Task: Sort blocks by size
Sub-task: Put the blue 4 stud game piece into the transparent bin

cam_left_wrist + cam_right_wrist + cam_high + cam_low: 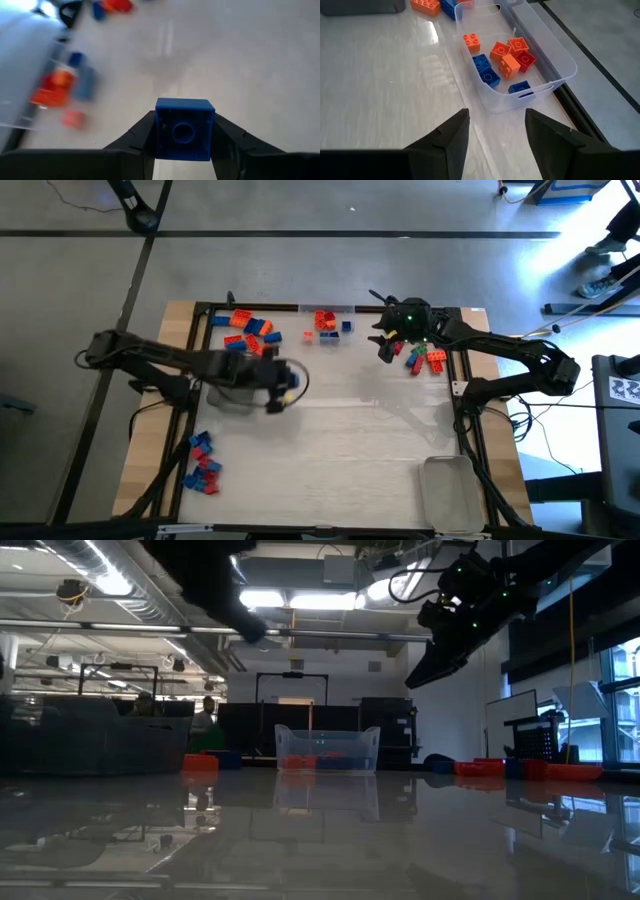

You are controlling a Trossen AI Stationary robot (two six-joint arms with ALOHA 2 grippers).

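Closest to us, a small blue brick (184, 129) sits pinched between the dark fingers (131, 140) of our left gripper (283, 385), hollow underside facing the lens, so we judge it is being carried to a size group. It hangs over the table's middle-left, beside a dark grey tray (232, 395). Its faces look smooth, hard plastic, squared at the edges. Other blocks lie in loose piles: one near the far-left edge (248, 332), one at the near-left (203, 463), one at the far right (425, 358). A clear, thin-walled bin (555, 55) holds orange, red and blue bricks (501, 62). Our right gripper (496, 131) hovers near it, fingers apart and empty.
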